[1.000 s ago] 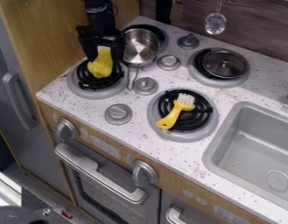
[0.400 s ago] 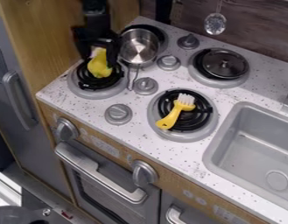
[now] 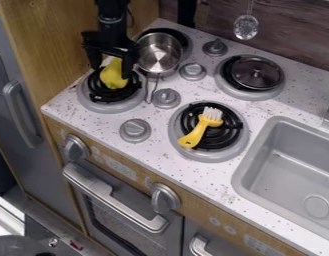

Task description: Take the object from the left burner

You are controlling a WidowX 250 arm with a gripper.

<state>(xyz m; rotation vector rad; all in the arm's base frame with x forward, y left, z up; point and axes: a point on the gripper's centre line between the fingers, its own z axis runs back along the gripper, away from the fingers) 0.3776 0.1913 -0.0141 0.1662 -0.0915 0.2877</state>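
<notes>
Black two-finger gripper (image 3: 112, 64) fingers stand parted around the upper end of the yellow object (image 3: 113, 75), which sits on the left burner (image 3: 102, 106), so we judge that we are lining up the grasp. Next we need to settle a little lower, close squarely on it, and lift straight up, minding the steel saucepan (image 3: 159, 53) just beside us.

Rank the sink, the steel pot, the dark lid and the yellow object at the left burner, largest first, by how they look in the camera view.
1. Sink
2. Steel pot and dark lid: too alike to rank
3. Yellow object, visible part
</notes>
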